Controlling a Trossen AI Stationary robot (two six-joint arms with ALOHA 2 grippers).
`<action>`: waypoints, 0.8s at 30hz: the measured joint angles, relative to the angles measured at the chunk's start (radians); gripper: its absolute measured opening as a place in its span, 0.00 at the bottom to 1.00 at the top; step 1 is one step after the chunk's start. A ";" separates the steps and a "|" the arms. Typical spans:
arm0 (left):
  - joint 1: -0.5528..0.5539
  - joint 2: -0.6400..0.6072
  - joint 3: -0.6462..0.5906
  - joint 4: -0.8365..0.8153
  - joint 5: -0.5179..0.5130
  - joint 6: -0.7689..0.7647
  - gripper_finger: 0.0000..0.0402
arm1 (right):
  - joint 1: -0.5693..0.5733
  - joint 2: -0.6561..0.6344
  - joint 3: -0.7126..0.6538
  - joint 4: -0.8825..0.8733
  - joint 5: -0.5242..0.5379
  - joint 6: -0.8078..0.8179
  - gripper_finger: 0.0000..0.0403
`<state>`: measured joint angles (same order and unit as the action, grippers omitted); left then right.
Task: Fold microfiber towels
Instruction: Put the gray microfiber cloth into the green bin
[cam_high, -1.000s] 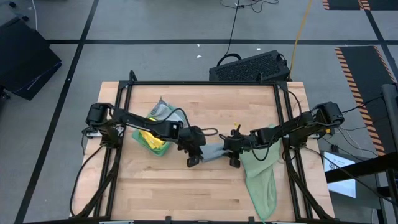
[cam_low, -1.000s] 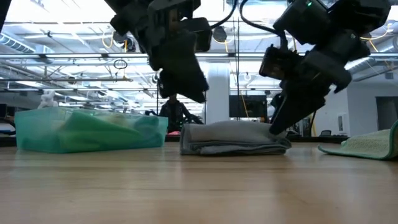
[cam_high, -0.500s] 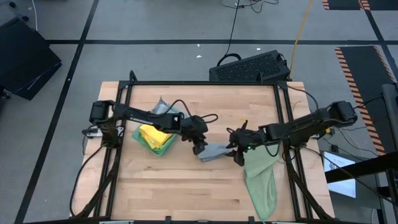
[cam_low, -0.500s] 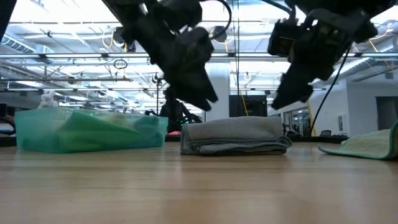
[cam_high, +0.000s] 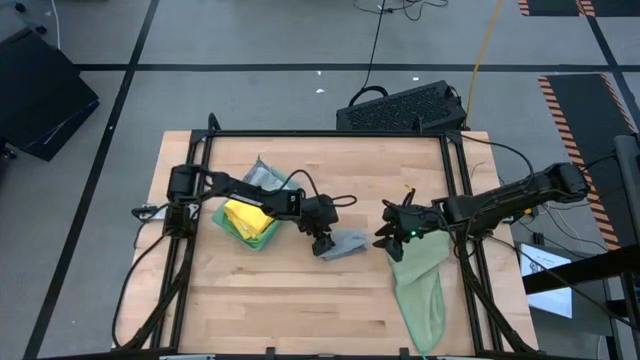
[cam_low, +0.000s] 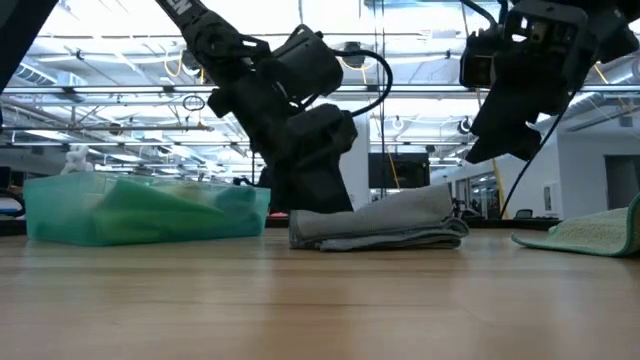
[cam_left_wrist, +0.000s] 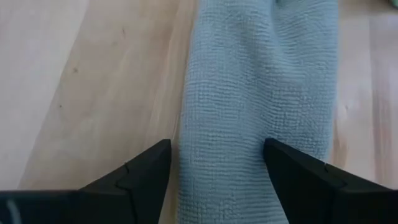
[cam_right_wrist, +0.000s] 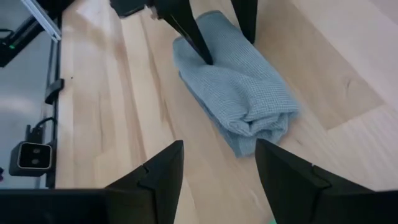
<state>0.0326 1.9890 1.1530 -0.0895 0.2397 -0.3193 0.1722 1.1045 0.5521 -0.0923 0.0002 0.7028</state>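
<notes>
A folded grey-blue microfiber towel (cam_high: 347, 245) lies mid-table, seen side-on in the low view (cam_low: 385, 220). My left gripper (cam_high: 322, 243) is down at its left end, open, its fingers (cam_left_wrist: 140, 180) astride the fold. My right gripper (cam_high: 386, 237) hangs open and empty in the air to the right of the towel (cam_right_wrist: 239, 93), apart from it, high in the low view (cam_low: 500, 130). A pale sage green towel (cam_high: 420, 290) lies spread at the table's right near corner. My left gripper comes down slanting from the table's left onto the folded towel's left end (cam_left_wrist: 249, 168). One finger (cam_left_wrist: 305, 183) lies over one long edge; the other stands beside the opposite edge. That end (cam_low: 310, 222) looks pressed lower than the right end.
A teal bin (cam_high: 268, 238) with yellow and green towels stands at the left, a grey cloth (cam_high: 262, 176) just behind it. A dark frame (cam_high: 330, 134) borders the table; a black speaker-like box sits beyond the far edge. Bare wood lies along the near side.
My left gripper has dropped onto the towel's left end, and that end now sits lower than before. My right gripper has come off the towel's right end, risen, rolled and drawn back toward the table's right edge. The towel stays where it was.
</notes>
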 joint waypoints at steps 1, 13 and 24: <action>-0.004 0.006 0.000 0.001 -0.005 0.002 0.64 | 0.000 -0.001 -0.007 0.013 0.001 0.004 0.48; -0.047 0.040 0.000 0.087 -0.120 0.143 0.25 | -0.029 0.006 -0.027 0.022 0.004 0.004 0.48; -0.028 -0.140 -0.003 -0.040 -0.124 0.202 0.03 | -0.087 -0.012 -0.027 -0.013 -0.003 0.000 0.48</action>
<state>0.0045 1.8486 1.1503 -0.1299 0.1154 -0.1172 0.0852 1.0923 0.5255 -0.1058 -0.0028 0.7027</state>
